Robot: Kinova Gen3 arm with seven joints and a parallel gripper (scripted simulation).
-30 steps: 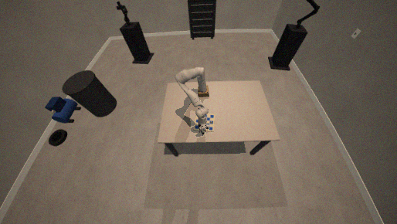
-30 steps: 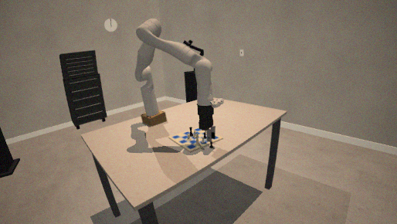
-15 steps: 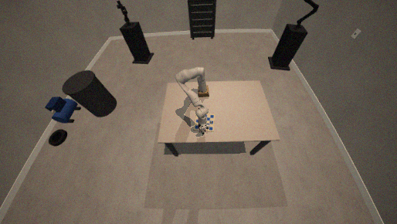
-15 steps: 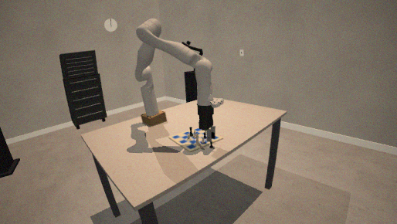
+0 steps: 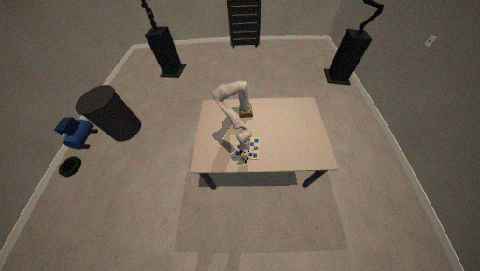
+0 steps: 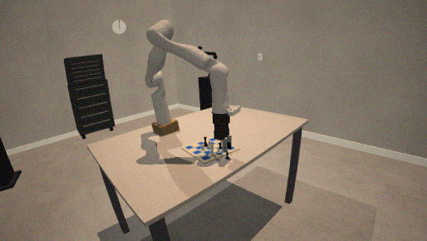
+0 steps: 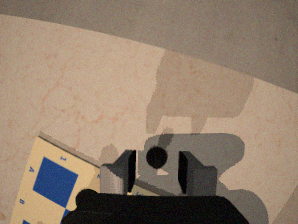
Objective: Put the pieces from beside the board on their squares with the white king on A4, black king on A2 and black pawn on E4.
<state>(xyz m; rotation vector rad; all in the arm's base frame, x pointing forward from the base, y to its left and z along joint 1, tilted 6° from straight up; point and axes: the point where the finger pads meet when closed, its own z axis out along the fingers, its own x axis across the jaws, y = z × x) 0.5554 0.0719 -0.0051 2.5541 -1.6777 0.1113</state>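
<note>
Wrist view: the hand (image 5: 246, 158) (image 6: 226, 144) (image 7: 157, 165) stands apart, fingers either side of a black piece (image 7: 157, 157) on the desk (image 5: 289, 135) (image 6: 253, 125) (image 7: 90, 75), just beside the board (image 5: 256, 156) (image 6: 206, 161) (image 7: 31, 165). Off-centre closing could topple it; a low sideways sweep could knock neighbouring pieces off their squares.

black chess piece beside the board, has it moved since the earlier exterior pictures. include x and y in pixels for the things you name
no visible move: the black chess piece (image 6: 228, 156) (image 7: 156, 157) stands just off the same edge of the chessboard (image 6: 193, 155) (image 7: 25, 187)
</note>
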